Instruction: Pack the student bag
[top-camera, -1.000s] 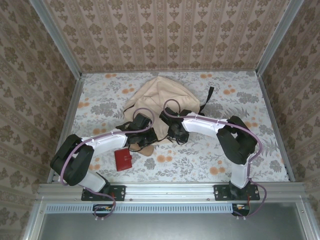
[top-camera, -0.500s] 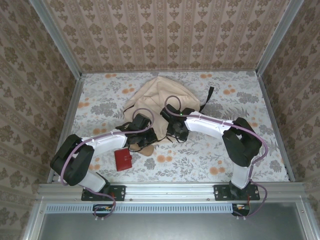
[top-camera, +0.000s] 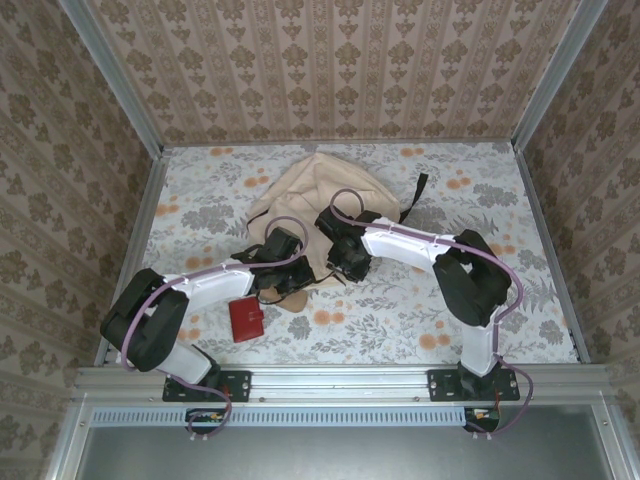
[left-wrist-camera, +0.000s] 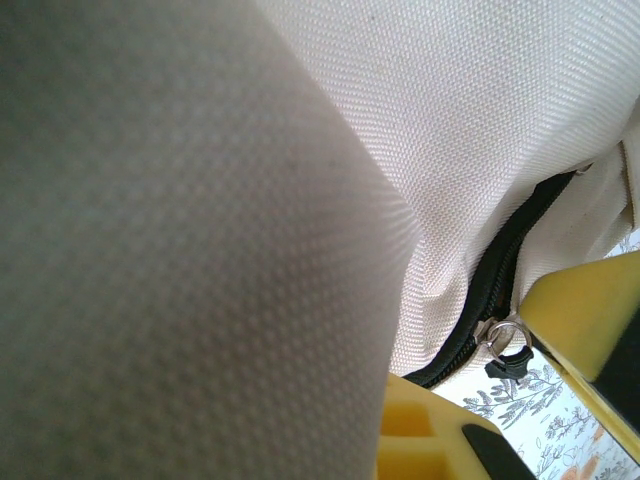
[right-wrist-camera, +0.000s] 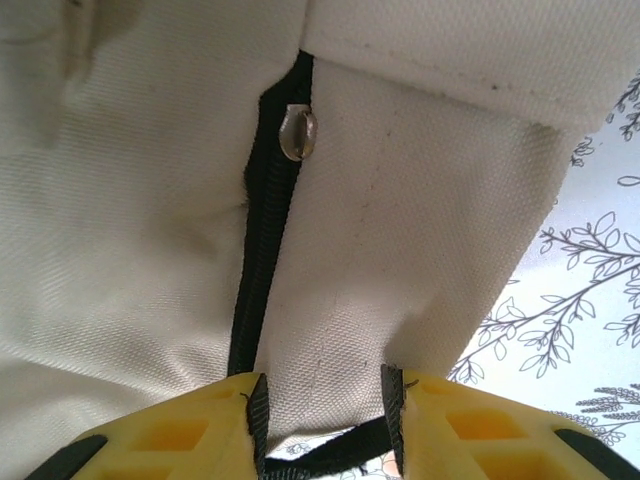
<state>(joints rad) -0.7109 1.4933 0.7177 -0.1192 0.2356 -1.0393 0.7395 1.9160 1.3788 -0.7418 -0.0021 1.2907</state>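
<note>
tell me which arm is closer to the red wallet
The left arm: the wallet lies just beside its forearm; the right arm sits farther off.

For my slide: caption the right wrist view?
Right hand open astride a cream fold of the student bag, beside its dark zipper.

The cream fabric student bag (top-camera: 315, 190) lies slumped just above frame centre, its black strap trailing right.
</note>
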